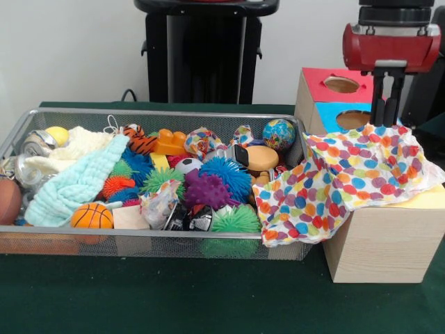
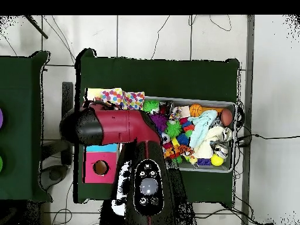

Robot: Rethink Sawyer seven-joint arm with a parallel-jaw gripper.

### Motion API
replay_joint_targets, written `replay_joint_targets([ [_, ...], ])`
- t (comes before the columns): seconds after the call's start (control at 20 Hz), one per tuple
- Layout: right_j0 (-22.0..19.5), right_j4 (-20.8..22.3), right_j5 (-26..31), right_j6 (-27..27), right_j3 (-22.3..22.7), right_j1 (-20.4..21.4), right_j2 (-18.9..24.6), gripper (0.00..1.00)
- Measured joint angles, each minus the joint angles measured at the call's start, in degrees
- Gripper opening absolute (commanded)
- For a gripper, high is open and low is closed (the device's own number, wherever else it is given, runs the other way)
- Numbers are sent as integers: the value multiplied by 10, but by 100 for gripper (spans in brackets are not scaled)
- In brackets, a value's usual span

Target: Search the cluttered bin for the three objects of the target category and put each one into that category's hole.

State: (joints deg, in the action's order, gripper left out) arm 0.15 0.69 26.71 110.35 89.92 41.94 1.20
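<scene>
The wire mesh bin (image 1: 153, 243) is full of toys. One dotted cloth (image 1: 341, 184) lies spread over the yellow-topped wooden box (image 1: 425, 200), hangs over the bin's right end and hides the hole. My gripper (image 1: 384, 118) stands just above the cloth's far edge, its tips at the fabric. Two more bunched dotted cloths (image 1: 201, 141) (image 1: 243, 133) lie at the back of the bin. In the overhead view the dotted cloth (image 2: 117, 97) shows beside the bin (image 2: 233, 106), and the arm hides the gripper.
The red-topped box (image 1: 316, 76) and the blue-topped box (image 1: 327, 111) stand behind the yellow one. In the bin are a mint-green towel (image 1: 76, 184), a cream knitted cloth (image 1: 80, 142), an orange basketball (image 1: 92, 216), a globe ball (image 1: 279, 133) and several spiky balls.
</scene>
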Motion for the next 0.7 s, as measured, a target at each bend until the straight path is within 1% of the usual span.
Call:
replay_joint_targets([
  [0.25, -5, 1, -6, 0, 4, -18, 7, 0],
  [0.7, -4, 2, -19, 0, 11, -35, 12, 0],
])
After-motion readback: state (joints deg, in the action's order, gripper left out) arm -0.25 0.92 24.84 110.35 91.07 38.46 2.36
